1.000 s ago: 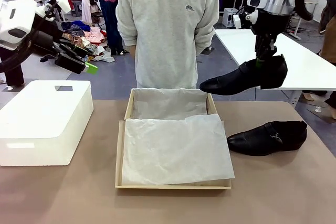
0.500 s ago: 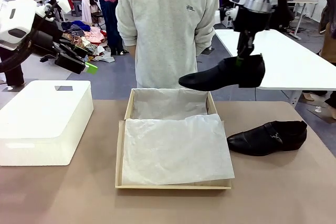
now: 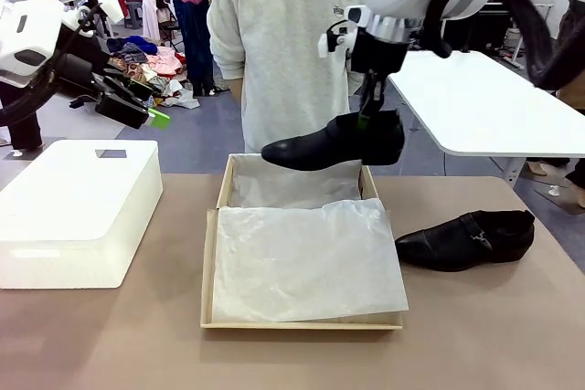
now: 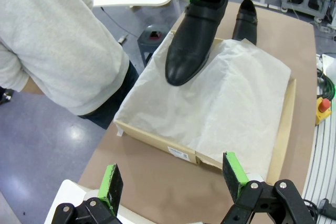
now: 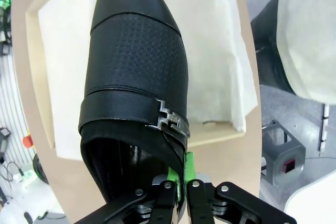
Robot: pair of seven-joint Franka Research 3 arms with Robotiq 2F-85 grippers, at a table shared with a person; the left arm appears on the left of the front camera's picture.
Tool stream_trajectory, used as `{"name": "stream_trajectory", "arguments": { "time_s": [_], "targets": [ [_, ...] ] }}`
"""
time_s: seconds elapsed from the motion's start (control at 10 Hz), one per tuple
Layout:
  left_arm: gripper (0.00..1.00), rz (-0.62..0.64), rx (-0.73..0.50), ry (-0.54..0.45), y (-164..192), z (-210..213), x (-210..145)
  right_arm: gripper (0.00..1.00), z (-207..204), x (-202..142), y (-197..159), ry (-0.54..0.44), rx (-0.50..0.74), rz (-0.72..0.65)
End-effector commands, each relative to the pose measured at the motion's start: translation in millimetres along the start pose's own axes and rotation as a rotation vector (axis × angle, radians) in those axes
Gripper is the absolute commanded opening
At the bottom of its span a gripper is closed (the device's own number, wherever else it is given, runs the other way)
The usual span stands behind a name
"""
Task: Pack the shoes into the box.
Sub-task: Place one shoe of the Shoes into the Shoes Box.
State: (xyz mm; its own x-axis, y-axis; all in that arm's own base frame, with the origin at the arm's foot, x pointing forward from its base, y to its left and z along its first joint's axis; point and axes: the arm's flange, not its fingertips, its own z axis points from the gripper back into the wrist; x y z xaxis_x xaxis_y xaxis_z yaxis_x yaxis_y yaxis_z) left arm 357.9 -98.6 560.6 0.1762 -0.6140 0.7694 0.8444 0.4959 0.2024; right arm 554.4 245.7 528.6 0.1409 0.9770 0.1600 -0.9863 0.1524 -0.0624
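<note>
Your right gripper [image 3: 369, 118] had its green pads pinched together on the back collar of the held shoe [image 3: 329, 143]. The shoe was glossy black leather with a pointed toe, a perforated band and a strap with a metal buckle. It hung roughly level over the far edge of the box [image 3: 209, 271], toe pointing left, clear of the rim.

The box was shallow tan cardboard, and crinkled white tissue paper [image 3: 306, 262] covered nearly all of its floor. The second shoe [image 3: 466, 239] sat on its sole on the brown table [image 3: 110, 344], just right of the box and apart from its wall.

Your left gripper [image 3: 151, 116] hung with its fingers wide apart, holding nothing, above the rounded white block [image 3: 78, 207] on the left. The person [image 3: 292, 34] stood close behind the far rim. Bare tabletop lay along the near side.
</note>
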Motion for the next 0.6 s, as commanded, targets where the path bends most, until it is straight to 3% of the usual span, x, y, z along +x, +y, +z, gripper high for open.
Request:
{"name": "stream_trajectory", "arguments": {
  "time_s": [0.0, 0.5],
  "targets": [
    [1.0, -0.002, -0.011, -0.009, 0.9, -0.1, -0.8, 0.0, -6.3, 16.1, -3.1, -0.043, -0.021, -0.03],
    [1.0, -0.002, -0.011, -0.009, 0.9, -0.1, -0.8, 0.0, -27.6, 27.4, -4.8, -0.027, 0.005, -0.032]
  ]
}}
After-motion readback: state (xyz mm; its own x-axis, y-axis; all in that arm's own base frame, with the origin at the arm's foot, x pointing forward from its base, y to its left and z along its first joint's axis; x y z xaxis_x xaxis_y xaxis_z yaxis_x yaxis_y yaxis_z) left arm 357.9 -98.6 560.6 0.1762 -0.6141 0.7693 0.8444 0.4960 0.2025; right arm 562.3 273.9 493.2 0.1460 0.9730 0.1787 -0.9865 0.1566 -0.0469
